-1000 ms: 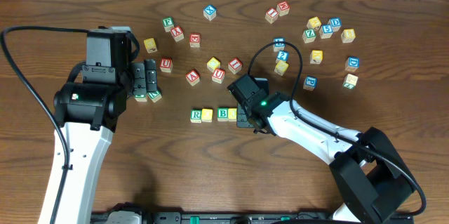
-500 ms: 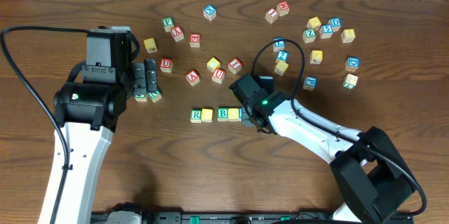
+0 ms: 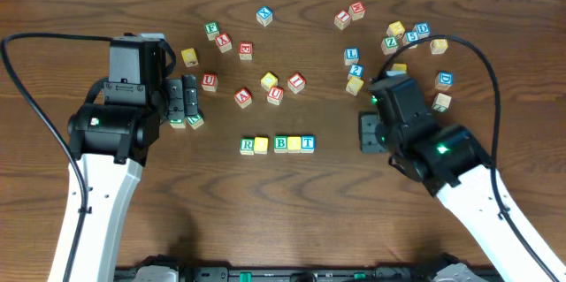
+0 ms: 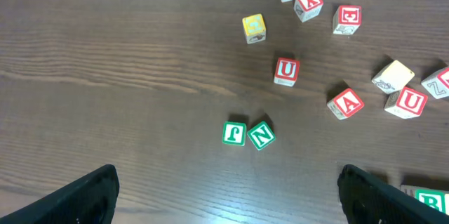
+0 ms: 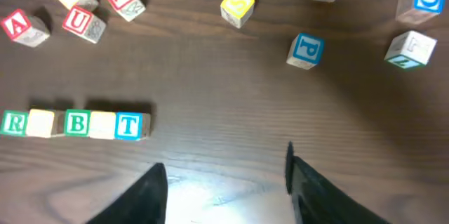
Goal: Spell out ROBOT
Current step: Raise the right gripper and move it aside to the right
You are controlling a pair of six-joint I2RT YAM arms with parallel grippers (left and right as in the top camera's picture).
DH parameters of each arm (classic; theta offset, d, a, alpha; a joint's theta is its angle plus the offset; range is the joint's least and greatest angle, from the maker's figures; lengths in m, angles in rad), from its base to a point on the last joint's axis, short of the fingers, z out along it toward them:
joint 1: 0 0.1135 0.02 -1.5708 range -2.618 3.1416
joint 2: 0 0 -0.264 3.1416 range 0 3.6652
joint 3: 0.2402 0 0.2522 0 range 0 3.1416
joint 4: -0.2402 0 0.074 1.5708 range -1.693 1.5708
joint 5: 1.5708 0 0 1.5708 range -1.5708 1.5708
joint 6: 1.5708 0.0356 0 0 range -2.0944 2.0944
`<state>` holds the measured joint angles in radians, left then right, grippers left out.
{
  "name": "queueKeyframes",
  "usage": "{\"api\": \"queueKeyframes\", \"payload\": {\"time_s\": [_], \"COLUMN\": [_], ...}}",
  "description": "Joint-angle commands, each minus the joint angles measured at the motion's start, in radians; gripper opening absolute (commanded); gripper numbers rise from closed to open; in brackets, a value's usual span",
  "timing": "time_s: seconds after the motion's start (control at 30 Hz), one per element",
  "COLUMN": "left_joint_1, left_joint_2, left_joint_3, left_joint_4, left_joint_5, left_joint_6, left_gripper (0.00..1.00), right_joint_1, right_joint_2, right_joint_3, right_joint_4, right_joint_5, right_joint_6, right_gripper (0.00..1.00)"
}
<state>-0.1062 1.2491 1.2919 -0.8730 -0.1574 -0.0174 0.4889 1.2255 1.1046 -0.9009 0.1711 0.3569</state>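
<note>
My right claw (image 5: 223, 164) is open and empty. It sits just right of the row of five wooden letter blocks (image 3: 277, 144), R to T. The row lies midway between the left and right edges of the brown wooden surface (image 3: 265, 220). My left claw (image 4: 226, 185) is open and empty.

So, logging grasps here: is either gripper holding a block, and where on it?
Nothing is held. The right gripper is open and empty, away from the T block; the left gripper is open and empty too.
</note>
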Motion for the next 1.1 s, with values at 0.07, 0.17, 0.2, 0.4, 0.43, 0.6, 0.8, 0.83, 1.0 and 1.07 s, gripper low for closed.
{"api": "queueKeyframes", "payload": {"time_s": [0.07,0.17,0.2,0.4,0.43,0.6,0.8,0.83,1.0,1.07], "left_joint_1": [0.005,0.005,0.005,0.005,0.005,0.005,0.002,-0.007,-0.098,-0.134], "left_joint_2": [-0.001,0.0,0.0,0.03,0.055,0.193,0.399,0.415,0.425,0.425], "left_joint_3": [0.016,0.016,0.016,-0.015,-0.042,-0.098,-0.098,-0.098,-0.099,-0.099], "left_joint_4": [-0.002,0.035,0.048,0.048,0.048,0.048,-0.011,-0.028,-0.041,-0.03], "left_joint_5": [-0.009,-0.01,-0.009,-0.008,-0.008,0.185,0.38,0.386,0.383,0.327], "left_joint_6": [0.017,0.017,0.017,-0.067,-0.067,-0.066,-0.066,-0.065,-0.027,-0.029], "left_gripper": [0.98,0.98,0.98,0.91,0.67,0.35,0.21,0.19,0.19,0.19], "right_joint_1": [-0.006,-0.006,-0.006,-0.061,-0.077,-0.177,-0.241,-0.241,-0.241,-0.241], "right_joint_2": [-0.01,-0.01,-0.01,-0.012,-0.014,-0.06,-0.1,-0.1,-0.1,-0.1], "right_joint_3": [0.016,0.016,0.016,0.016,0.016,0.016,0.016,0.016,0.016,0.016], "right_joint_4": [-0.036,-0.058,-0.066,-0.08,-0.081,-0.089,-0.09,-0.087,-0.088,-0.095], "right_joint_5": [-0.005,0.004,0.019,0.063,0.062,0.058,0.051,0.05,0.032,0.032], "right_joint_6": [-0.085,-0.085,-0.085,-0.08,-0.08,-0.067,-0.066,-0.066,-0.066,-0.066], "right_gripper": [0.8,0.9,0.95,0.99,0.99,0.99,0.99,0.99,0.99,0.99]}}
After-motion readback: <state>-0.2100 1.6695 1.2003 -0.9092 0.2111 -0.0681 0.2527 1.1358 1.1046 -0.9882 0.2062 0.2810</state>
